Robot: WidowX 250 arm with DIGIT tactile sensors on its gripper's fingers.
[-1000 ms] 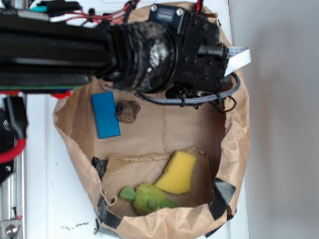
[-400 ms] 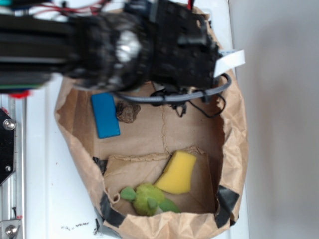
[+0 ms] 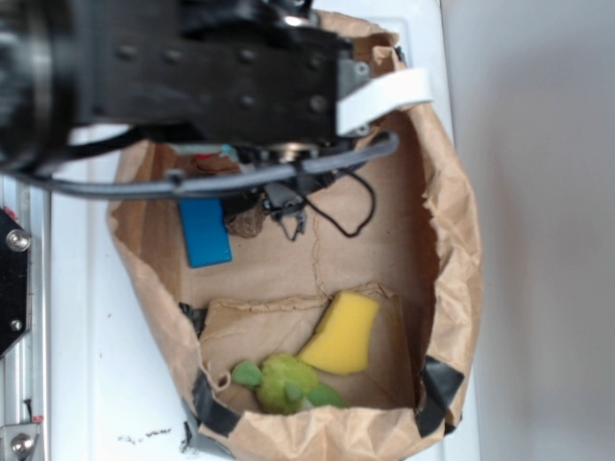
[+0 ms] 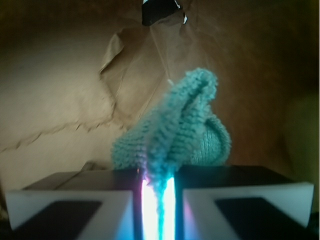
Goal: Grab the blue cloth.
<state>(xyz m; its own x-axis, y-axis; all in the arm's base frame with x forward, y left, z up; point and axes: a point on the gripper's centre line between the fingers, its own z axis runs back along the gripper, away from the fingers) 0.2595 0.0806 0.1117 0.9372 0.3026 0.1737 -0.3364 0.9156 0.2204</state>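
I have the gripper [image 4: 159,192] clenched on a fold of the blue cloth [image 4: 175,130], pinched upright so it lifts free of the paper bag [image 4: 60,100].

Probably a lab bench: brown paper bin [image 3: 452,250] on white tabletop [image 3: 115,384], aluminium rail [image 3: 24,384].

Paper bag [image 3: 452,250] holds yellow sponge [image 3: 342,333], green toy [image 3: 282,382].
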